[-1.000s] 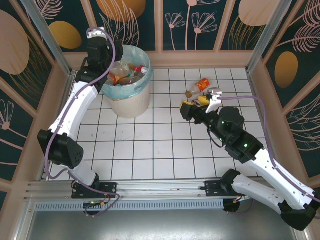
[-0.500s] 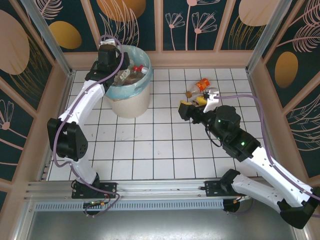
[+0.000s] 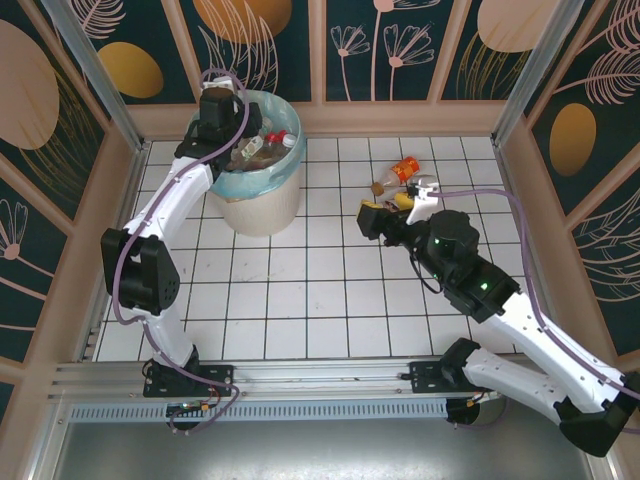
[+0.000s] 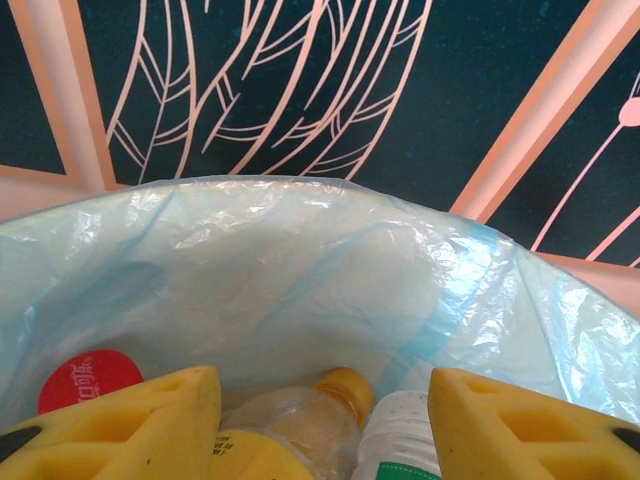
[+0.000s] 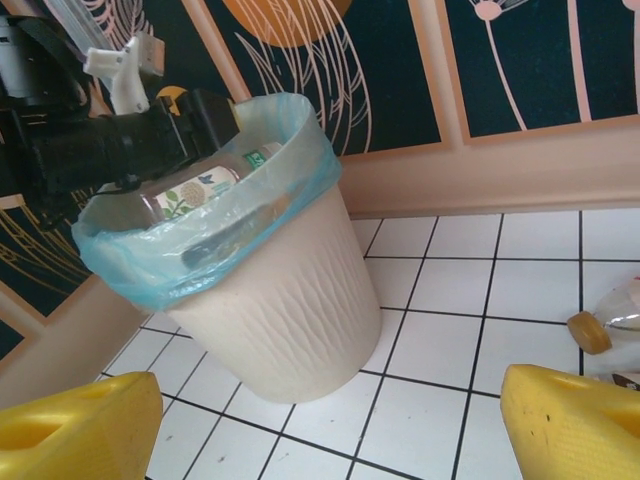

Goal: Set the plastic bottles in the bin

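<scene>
- Our left gripper (image 4: 322,390) hangs spread and empty just above the bin (image 4: 300,250).
- Our right gripper (image 5: 330,390) is spread; the bottles (image 3: 404,170) beside it may roll across the desk (image 3: 330,290) if nudged.

Cream-white with wavy vertical ribbing on the bin (image 5: 290,300); pale blue-green, translucent, on its liner bag (image 4: 300,250). Red with white lettering on a bottle cap (image 4: 88,378), amber on a second cap (image 4: 345,383). Bright yellow on the fingers of the left end effector (image 4: 320,420) and right end effector (image 5: 325,425). White tiles with dark grout lines across the table (image 3: 320,290). Dark teal with peach leaf and flower outlines on the walls (image 3: 400,40). Orange on one plastic bottle (image 3: 405,168).
</scene>
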